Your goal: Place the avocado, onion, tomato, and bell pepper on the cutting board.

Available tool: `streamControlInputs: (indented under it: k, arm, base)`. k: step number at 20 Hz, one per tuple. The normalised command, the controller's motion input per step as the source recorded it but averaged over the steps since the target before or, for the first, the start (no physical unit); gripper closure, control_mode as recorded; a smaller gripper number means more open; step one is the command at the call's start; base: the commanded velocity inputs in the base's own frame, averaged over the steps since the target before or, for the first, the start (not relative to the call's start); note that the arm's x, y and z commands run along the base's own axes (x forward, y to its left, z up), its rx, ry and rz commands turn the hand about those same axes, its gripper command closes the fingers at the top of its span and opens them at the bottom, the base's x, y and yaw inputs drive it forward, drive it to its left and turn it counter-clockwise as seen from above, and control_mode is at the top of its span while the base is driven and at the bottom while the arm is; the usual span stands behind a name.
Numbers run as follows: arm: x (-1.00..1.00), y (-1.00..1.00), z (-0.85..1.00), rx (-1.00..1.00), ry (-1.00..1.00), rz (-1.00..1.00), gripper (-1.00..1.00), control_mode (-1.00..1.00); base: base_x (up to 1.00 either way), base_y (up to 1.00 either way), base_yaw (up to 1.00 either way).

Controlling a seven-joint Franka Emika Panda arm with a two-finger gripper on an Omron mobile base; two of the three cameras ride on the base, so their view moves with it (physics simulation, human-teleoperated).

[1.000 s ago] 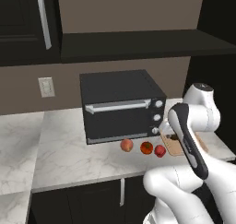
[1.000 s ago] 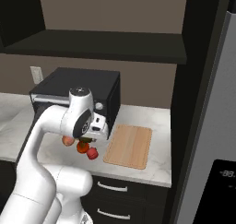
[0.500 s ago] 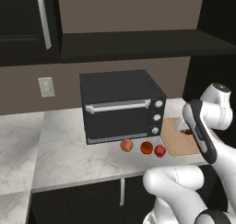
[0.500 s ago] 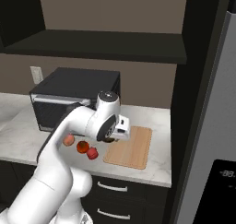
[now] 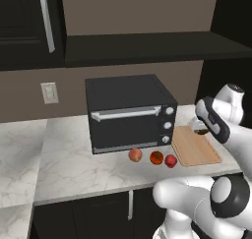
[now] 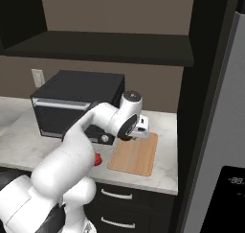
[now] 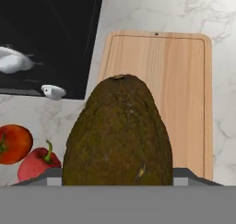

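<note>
Close in the hand view, the dark olive-brown avocado hangs over the near left part of the tan cutting board, and my fingertips show on both sides of it. My gripper is shut on the avocado above the board's back edge, next to the oven; it shows as well over the board. On the counter left of the board lie the pale onion, the tomato and the red bell pepper. Tomato and pepper sit at lower left of the hand view.
A black toaster oven stands right behind the produce and beside the board's left edge. A dark shelf runs overhead. A tall dark panel and fridge close off the right. Bare marble counter lies to the left.
The arm has swung right, from above the row of produce to over the cutting board, carrying the avocado. The onion, tomato and pepper have stayed put.
</note>
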Motion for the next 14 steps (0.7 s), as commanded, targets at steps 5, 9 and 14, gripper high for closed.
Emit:
streamControlInputs:
  k: [5,9,14]
  arm:
    - [0.4,-0.01,-0.32,0.0,0.0,0.05,1.0,-1.0]
    - [0.34,0.0,-0.29,0.0,0.0,0.04,1.0,-1.0]
    - [0.39,0.0,-0.19,0.0,0.0,0.02,1.0,-1.0]
  base:
    - [0.0,0.0,0.0]
    - [0.0,0.0,0.0]
    - [0.0,0.0,0.0]
